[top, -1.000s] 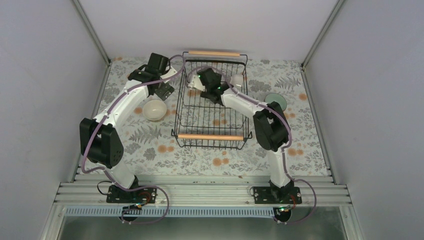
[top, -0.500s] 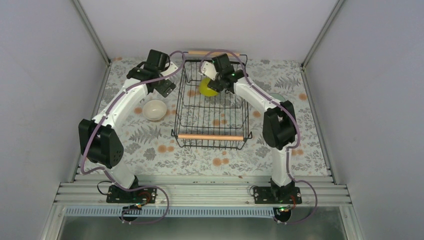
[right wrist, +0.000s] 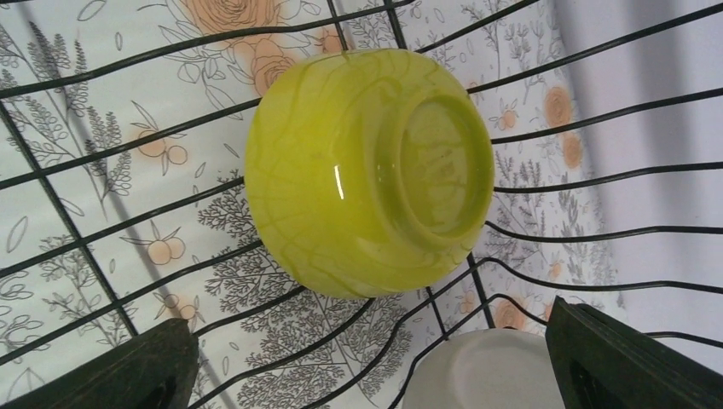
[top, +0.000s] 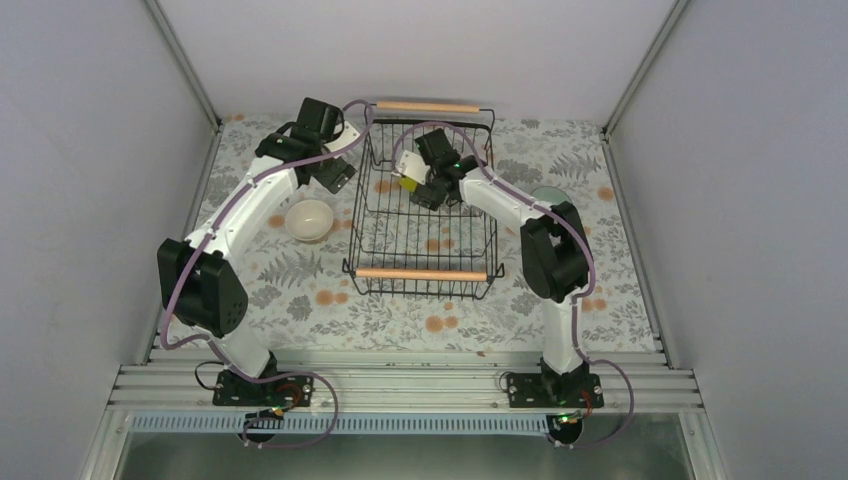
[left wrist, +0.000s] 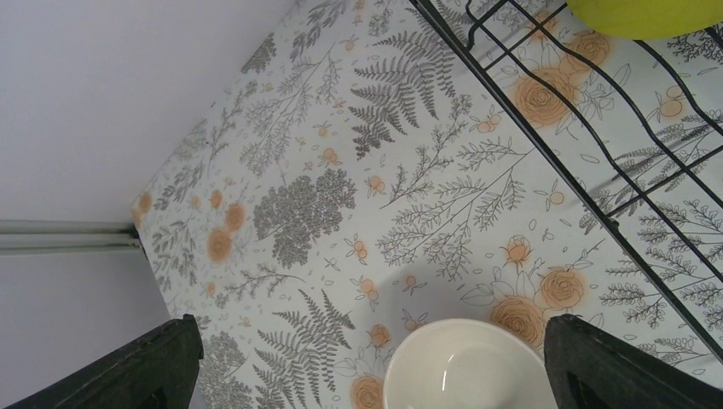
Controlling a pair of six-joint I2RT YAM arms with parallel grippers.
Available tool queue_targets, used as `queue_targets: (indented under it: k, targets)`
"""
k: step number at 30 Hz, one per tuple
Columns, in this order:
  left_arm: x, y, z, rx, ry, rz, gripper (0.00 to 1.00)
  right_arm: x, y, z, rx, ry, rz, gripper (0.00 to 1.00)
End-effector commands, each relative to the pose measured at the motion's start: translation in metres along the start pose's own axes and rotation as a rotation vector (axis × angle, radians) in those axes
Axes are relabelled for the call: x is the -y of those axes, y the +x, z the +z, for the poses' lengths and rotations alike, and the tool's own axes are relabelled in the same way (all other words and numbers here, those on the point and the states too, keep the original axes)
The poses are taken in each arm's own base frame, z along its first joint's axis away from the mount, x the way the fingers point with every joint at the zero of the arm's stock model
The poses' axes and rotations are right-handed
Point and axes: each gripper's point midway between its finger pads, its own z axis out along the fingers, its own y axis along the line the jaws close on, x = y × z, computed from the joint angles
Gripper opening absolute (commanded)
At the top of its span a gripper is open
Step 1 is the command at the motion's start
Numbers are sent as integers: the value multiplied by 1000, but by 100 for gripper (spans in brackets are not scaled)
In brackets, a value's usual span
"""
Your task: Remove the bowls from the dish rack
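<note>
The dish rack [top: 425,272], a black wire basket with two wooden handles, stands mid-table. A yellow-green bowl [right wrist: 367,170] lies tipped on the rack's wires, its base towards the right wrist camera. My right gripper [right wrist: 375,366] hangs open just short of it, one finger on each side, touching nothing. In the top view that gripper [top: 418,188] is inside the rack's far half, over the yellow-green bowl [top: 409,184]. A white bowl [top: 309,219] sits upright on the table left of the rack. My left gripper [left wrist: 367,366] is open above it, and the white bowl [left wrist: 465,366] lies towards its right finger.
A second white bowl [right wrist: 477,371], base up, shows behind the rack wires at the bottom of the right wrist view. A green dish [top: 552,200] lies on the table right of the rack, partly behind the right arm. Grey walls close in the floral tablecloth [top: 300,290].
Half a second ago the right gripper was above the yellow-green bowl at the rack's far end. It has since come down and opened wider, and the bowl still lies free on the wires. The left arm barely moved.
</note>
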Motion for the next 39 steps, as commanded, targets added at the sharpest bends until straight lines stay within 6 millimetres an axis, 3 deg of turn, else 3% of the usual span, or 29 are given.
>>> queue_targets:
  k: [1, 17, 39]
  targets:
    - [-4, -6, -8, 26, -19, -15, 100, 4, -10, 4, -1, 58, -48, 100]
    - [-4, 6, -2, -1, -49, 10, 100, -4, -23, 45, -64, 172, -142, 100]
    - [0, 16, -5, 1, -46, 14, 100, 22, -36, 69, -62, 317, -163, 100]
